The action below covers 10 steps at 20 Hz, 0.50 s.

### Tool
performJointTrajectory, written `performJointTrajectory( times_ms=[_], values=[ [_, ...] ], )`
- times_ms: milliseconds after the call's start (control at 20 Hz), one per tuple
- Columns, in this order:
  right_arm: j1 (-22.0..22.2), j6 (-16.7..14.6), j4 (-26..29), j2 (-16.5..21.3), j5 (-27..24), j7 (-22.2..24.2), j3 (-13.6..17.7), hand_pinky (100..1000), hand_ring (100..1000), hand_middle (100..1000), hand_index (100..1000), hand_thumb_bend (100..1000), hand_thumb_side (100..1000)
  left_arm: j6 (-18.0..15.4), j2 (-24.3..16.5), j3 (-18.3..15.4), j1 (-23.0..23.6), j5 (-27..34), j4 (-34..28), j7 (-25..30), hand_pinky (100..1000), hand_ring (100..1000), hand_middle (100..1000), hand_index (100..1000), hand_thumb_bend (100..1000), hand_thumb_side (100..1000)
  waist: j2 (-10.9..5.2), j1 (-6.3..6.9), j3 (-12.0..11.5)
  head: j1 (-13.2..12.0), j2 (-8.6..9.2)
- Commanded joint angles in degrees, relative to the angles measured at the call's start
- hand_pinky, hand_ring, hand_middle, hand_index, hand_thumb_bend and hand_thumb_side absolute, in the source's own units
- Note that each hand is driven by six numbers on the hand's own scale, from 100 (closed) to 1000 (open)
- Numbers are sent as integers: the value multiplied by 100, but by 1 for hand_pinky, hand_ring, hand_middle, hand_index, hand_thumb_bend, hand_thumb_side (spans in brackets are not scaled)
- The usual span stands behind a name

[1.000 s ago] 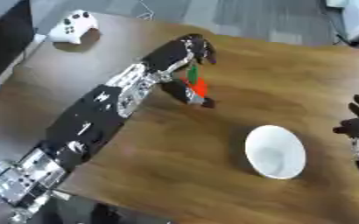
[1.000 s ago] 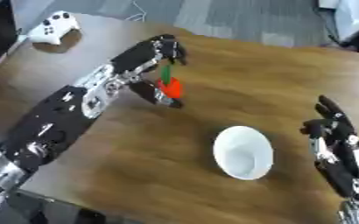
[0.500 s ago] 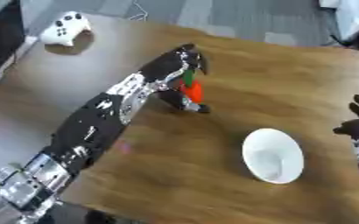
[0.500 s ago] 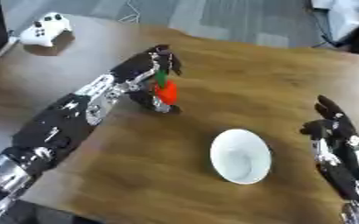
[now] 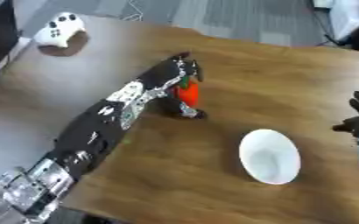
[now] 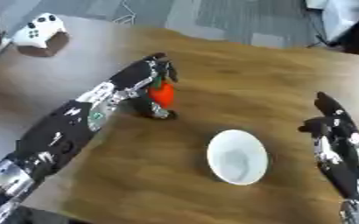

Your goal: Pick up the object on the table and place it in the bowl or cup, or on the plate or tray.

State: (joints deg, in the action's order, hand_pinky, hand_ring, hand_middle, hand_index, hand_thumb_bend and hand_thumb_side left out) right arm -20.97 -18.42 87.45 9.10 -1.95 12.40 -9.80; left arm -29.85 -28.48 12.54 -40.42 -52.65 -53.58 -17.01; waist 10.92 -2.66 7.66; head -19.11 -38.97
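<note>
A small red-orange object with a green top [image 5: 187, 93] sits inside the curled fingers and thumb of my left hand [image 5: 173, 81], near the middle of the wooden table [image 5: 290, 83]. Whether the object still touches the table I cannot tell. A white bowl [image 5: 269, 156] stands upright to the right and nearer, apart from the hand. My right hand [image 6: 336, 133] waits open at the right edge with fingers pointing up, holding nothing.
A white game controller [image 5: 61, 29] rests at the table's far left corner. Grey carpet lies beyond the far table edge. A dark object shows at the upper right corner.
The whole view has shifted, so the camera moved. My left hand has come down around the red-orange object and sits slightly closer to the bowl. The right hand stays put.
</note>
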Motion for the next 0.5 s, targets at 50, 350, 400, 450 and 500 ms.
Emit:
performJointTrajectory(
  times_ms=[50, 350, 400, 450, 500],
  values=[
    [-55, 16, 148, 31, -52, 0, 11, 681, 1000, 975, 635, 100, 404, -4, -8, 1, -23, -75, -51, -25, 1000, 439, 588, 639, 630, 695, -85, 18, 5, 84, 47],
    [-50, 38, 169, 36, -65, -16, 4, 680, 1000, 974, 633, 100, 402, 55, 42, 31, 7, -114, -17, -32, 963, 277, 461, 505, 397, 380, -77, 30, 7, 103, 13],
    [-47, 41, 170, 38, -67, -18, 4, 680, 1000, 974, 633, 100, 401, 79, 44, 45, 9, -123, -20, -23, 943, 252, 426, 476, 362, 310, -76, 33, 7, 107, 5],
    [-45, 44, 170, 40, -68, -20, 5, 680, 1000, 974, 633, 100, 401, 102, 44, 58, 11, -135, -29, -11, 922, 215, 374, 431, 316, 181, -75, 37, 6, 109, -3],
    [-40, 48, 170, 42, -70, -21, 6, 680, 1000, 974, 633, 100, 400, 130, 41, 74, 16, -156, -42, 9, 916, 201, 350, 406, 300, 131, -76, 41, 3, 112, -13]
  ],
)
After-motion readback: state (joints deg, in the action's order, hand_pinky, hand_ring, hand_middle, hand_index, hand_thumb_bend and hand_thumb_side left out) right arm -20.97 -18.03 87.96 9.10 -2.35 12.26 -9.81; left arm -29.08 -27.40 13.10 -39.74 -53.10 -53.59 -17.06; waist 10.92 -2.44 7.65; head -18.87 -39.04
